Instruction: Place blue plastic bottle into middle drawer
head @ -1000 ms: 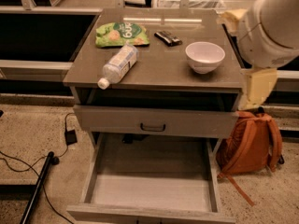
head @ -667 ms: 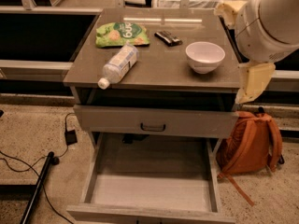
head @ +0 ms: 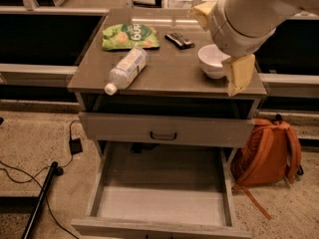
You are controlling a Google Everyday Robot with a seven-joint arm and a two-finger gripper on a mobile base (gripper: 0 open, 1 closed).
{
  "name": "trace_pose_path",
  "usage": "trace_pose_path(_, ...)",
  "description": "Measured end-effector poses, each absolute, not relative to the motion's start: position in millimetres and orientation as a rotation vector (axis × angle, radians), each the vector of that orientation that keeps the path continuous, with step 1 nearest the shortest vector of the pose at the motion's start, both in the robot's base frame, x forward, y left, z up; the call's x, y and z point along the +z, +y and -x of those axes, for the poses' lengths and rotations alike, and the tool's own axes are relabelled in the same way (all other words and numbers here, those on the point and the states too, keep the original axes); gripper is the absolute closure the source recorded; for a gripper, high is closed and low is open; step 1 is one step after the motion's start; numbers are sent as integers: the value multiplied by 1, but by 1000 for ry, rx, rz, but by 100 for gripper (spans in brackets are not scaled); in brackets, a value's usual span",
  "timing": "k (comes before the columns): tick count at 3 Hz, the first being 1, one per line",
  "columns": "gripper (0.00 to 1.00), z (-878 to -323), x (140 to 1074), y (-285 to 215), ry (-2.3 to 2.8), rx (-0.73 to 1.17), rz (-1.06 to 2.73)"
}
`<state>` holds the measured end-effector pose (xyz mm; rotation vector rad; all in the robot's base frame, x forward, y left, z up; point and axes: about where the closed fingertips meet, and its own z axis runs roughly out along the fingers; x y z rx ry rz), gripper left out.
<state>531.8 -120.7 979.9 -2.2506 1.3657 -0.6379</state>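
Observation:
The blue plastic bottle (head: 127, 68) lies on its side on the cabinet top (head: 169, 76), left of centre, with its white cap pointing to the front left edge. The middle drawer (head: 159, 203) is pulled out wide below, its pale floor bare. My white arm (head: 244, 14) reaches in from the upper right, above the right side of the cabinet top, well to the right of the bottle. My gripper itself is in view.
A green snack bag (head: 130, 35) and a small dark object (head: 179, 40) lie at the back of the top. A white bowl (head: 212, 59) sits partly behind the arm. A closed drawer front with a handle (head: 164, 133) is above the open drawer. An orange backpack (head: 266, 153) and floor cables (head: 50, 173) flank the cabinet.
The arm has swung left over the cabinet and now covers part of the bowl. The bottle and the drawer have not moved.

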Motion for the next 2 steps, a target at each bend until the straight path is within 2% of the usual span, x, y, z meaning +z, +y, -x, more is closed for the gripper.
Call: trace_pose_path(2,0,-612,929,-22,1011,-602,2583)
